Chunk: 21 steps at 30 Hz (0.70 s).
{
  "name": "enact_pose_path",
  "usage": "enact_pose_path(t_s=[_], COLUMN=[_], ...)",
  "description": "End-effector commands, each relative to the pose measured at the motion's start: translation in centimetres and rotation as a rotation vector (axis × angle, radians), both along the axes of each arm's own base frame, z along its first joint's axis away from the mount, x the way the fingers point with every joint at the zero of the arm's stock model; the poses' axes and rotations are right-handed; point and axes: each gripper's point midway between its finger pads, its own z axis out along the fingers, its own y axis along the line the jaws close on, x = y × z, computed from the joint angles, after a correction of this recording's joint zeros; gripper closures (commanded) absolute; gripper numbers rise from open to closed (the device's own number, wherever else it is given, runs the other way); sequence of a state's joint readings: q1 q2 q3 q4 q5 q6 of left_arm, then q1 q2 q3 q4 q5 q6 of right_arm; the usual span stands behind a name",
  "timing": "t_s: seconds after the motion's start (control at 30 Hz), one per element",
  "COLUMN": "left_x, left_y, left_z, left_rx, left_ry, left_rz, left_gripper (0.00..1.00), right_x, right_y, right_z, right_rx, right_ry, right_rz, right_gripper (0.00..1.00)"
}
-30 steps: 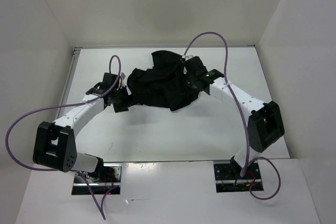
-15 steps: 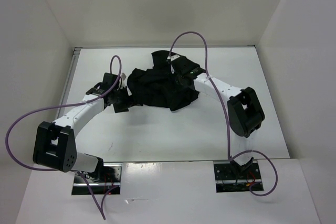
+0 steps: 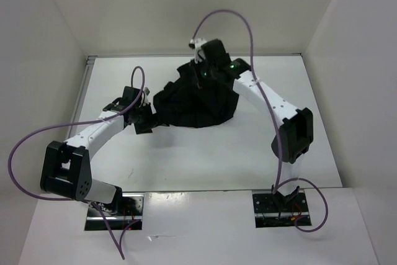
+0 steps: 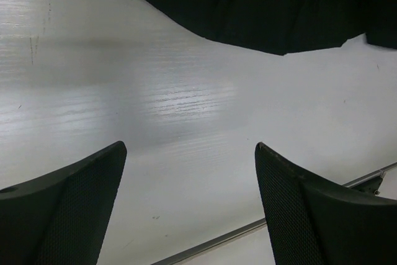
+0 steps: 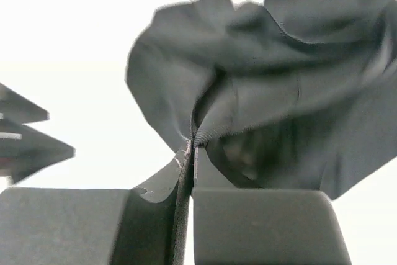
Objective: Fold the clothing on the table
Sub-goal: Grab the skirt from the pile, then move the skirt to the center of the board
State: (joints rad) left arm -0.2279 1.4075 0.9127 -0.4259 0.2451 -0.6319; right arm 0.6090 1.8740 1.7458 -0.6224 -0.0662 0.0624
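The clothing (image 3: 195,100) lies bunched at the far middle of the table (image 3: 205,159). The right pincer (image 5: 192,146) pinches a fold at its far edge; lifting slowly should let it drape open. The left pincer (image 4: 189,148) gapes empty just left of it.

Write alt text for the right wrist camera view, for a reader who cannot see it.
The right gripper is shut on a pinched fold of the wrinkled black fabric garment, which bunches and spreads above it. Behind is a bright white background; blurred dark shapes sit at the left edge.
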Motion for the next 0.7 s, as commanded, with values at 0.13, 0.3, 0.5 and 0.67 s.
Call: enact_pose_path(t_s=[0.13,0.3,0.5,0.67], left_x=[1.6,0.8,0.4,-0.3], left_y=[-0.9,-0.8,-0.3,0.4], left_z=[1.5,0.9,1.4,1.0], left_rx=[-0.036,-0.044,-0.034,-0.024], left_ry=[-0.057,-0.042,-0.064,-0.055], left_rz=[-0.014,0.001,0.023,0.039], left_gripper=[0.09,0.09,0.09,0.09], right_x=[-6.9,-4.1,6.7,6.4], right_y=[1.9,-1.0,-10.5,-15.1], right_z=[28.9,34.2,22.2,14.1], right_rx=[0.506,0.633,0.532,0.468], right_ry=[-0.392,-0.457,-0.217,-0.117], right_rz=[0.222,0.03,-0.486,-0.665], right_gripper=[1.0,1.0,1.0,1.0])
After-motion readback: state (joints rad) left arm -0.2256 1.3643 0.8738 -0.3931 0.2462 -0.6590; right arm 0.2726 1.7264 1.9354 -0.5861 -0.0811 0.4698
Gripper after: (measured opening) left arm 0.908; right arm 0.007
